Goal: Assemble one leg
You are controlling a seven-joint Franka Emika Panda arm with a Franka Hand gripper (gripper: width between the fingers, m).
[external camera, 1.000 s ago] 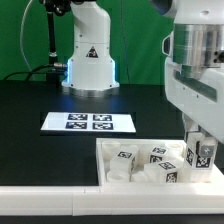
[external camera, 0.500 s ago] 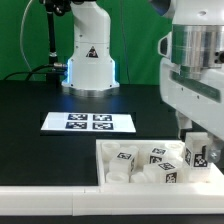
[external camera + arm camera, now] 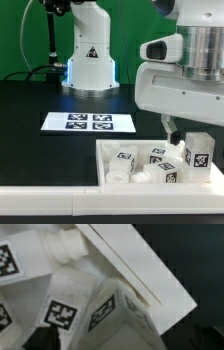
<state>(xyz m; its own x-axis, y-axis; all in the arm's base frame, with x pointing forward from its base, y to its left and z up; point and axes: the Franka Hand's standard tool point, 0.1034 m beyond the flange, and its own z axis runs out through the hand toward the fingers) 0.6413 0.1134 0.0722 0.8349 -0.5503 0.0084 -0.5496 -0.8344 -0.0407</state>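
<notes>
The gripper (image 3: 172,133) hangs low over the walled tray (image 3: 108,152), its jaws open wide, seemingly lining up on the leg (image 3: 197,152) that stands among other tagged parts at the exterior view's right.

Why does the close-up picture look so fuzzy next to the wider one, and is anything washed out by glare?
Wrist view: the small white plastic leg sits very near the lens, so its tag edges are soft. Exterior view: sharper overall, evenly lit; the large white walled tray is bright against the black table, its surface detail faint.
</notes>
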